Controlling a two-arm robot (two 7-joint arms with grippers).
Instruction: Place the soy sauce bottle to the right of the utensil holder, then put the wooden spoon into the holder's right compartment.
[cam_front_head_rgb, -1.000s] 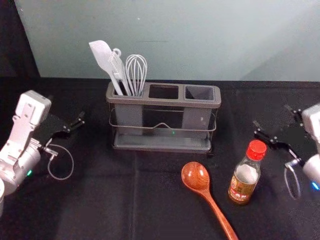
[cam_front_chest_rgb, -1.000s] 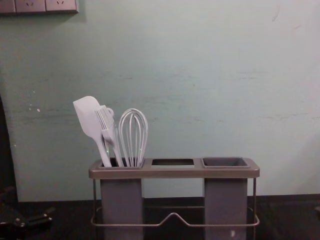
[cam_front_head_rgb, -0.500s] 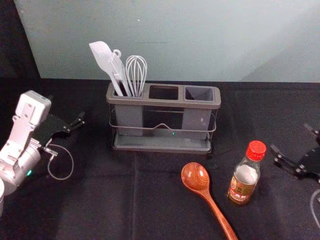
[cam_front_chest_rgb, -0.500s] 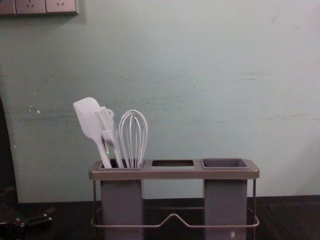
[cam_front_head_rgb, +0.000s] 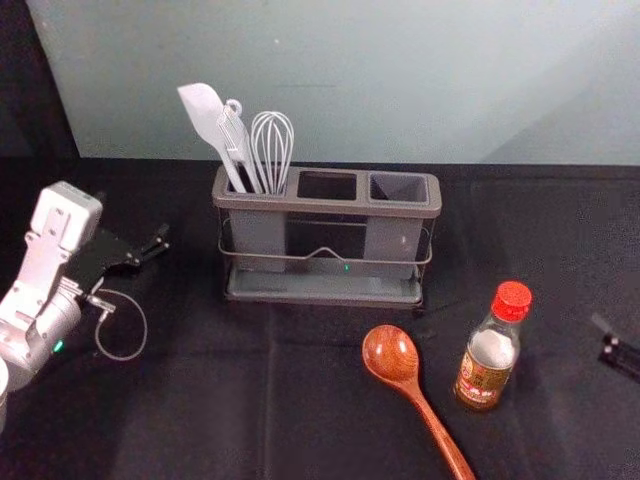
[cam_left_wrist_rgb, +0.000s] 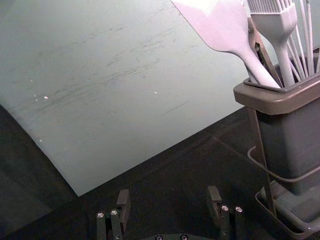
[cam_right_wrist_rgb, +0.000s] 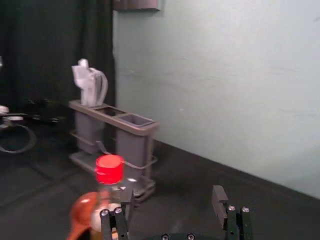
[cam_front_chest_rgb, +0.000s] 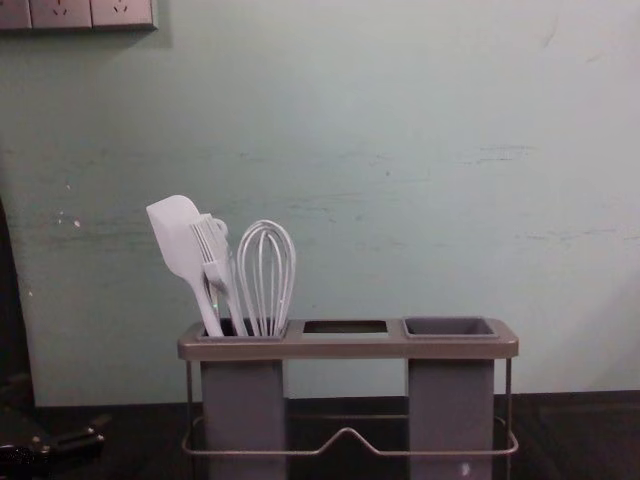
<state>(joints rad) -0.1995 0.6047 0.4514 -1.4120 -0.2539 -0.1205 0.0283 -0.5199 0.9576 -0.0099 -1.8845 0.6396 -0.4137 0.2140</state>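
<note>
Head vw: soy btl (cam_front_head_rgb: 487, 365) is standing nr spoon (cam_front_head_rgb: 392, 352), front-right of holder (cam_front_head_rgb: 325, 204), prob. for easy reach.

L wrist: L gripper (cam_left_wrist_rgb: 169, 201) is idling beside holder, fingers apart.

R wrist: R gripper (cam_right_wrist_rgb: 171, 201) is holding fingers wide nr soy btl, prob. to fit round it.

Chest vw: R compartment (cam_front_chest_rgb: 450, 327) is gaping empty, prob. for spoon.

Left arm (cam_front_head_rgb: 38, 305), silver-grey metal: over the tabletop's left side, angled forward; pale boxy wrist housing (cam_front_head_rgb: 68, 215), lit green lamp (cam_front_head_rgb: 58, 346), looped grey cable (cam_front_head_rgb: 143, 318).
Left tool (cam_front_head_rgb: 132, 217), black, two-fingered: fingers (cam_left_wrist_rgb: 123, 202) spread wide.
Right tool (cam_front_head_rgb: 622, 356), black, two-fingered: partly in head view, over the tabletop's right side; fingers (cam_right_wrist_rgb: 218, 200) spread wide.
</note>
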